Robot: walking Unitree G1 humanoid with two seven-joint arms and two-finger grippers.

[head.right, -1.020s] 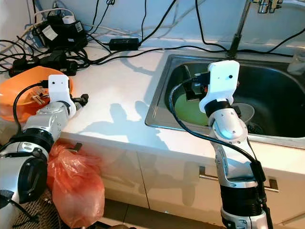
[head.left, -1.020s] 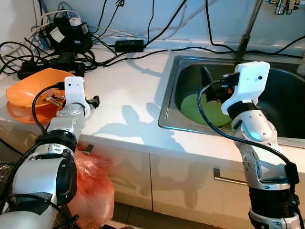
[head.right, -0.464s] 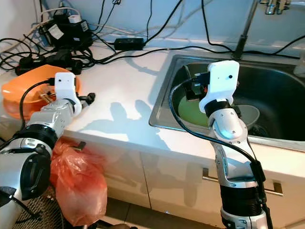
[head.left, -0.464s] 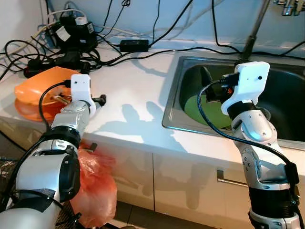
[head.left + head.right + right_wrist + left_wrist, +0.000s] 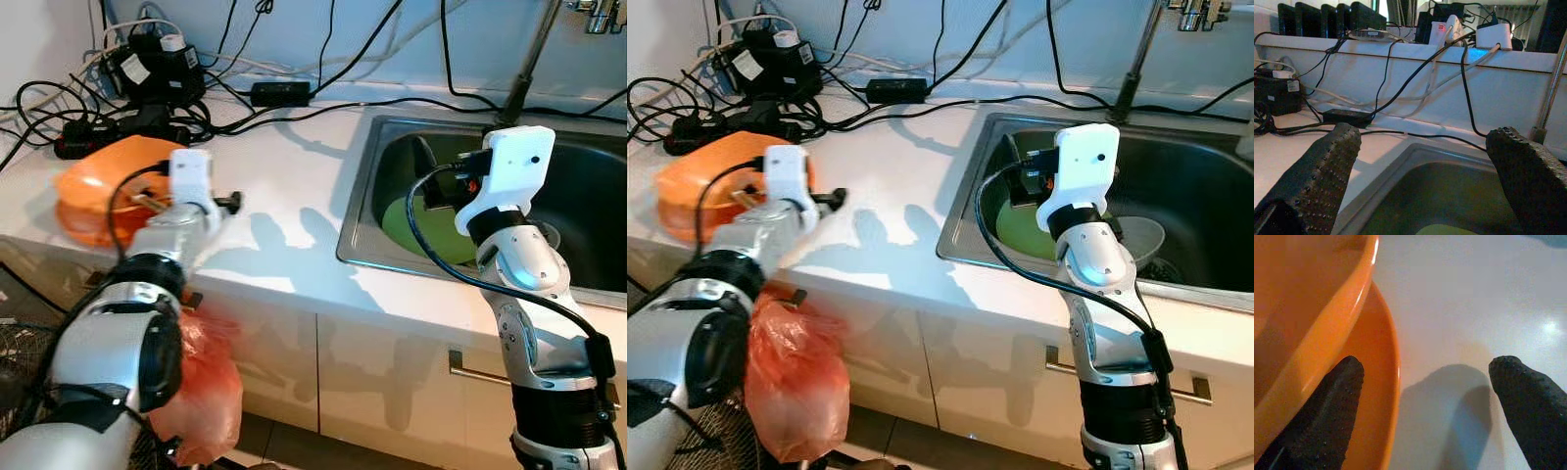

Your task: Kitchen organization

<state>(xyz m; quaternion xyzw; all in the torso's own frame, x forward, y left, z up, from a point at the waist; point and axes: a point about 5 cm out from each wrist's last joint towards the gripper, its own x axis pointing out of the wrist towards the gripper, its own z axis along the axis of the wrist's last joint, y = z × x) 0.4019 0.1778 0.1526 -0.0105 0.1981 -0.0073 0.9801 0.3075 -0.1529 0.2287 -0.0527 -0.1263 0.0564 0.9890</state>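
White countertop [image 5: 284, 196] runs along a pale wall, with a steel sink [image 5: 355, 196] set into it on the right and a tangle of black cables and adapters [image 5: 147, 83] at the back left. At the counter's left end sits an orange bowl [image 5: 93, 181] resting on an orange plate [image 5: 1374, 396]. The left gripper [image 5: 1425, 401] moves right, low at the plate's edge, dragging the plate and bowl along, its 2 fingers [image 5: 1327, 416] spread wide apart, 1 over the plate's rim and the other over bare counter, holding nothing. The right gripper [image 5: 1420, 171] is raised above the sink's front edge, fingers [image 5: 1312, 176] also spread apart and empty, pointing toward the back wall. Inside the sink lie a green plate [image 5: 416, 220] and, nearer the drain, a pale bowl [image 5: 1141, 240]. An orange plastic bag [image 5: 789, 377] hangs below the counter in front of the white cabinet [image 5: 392, 367].
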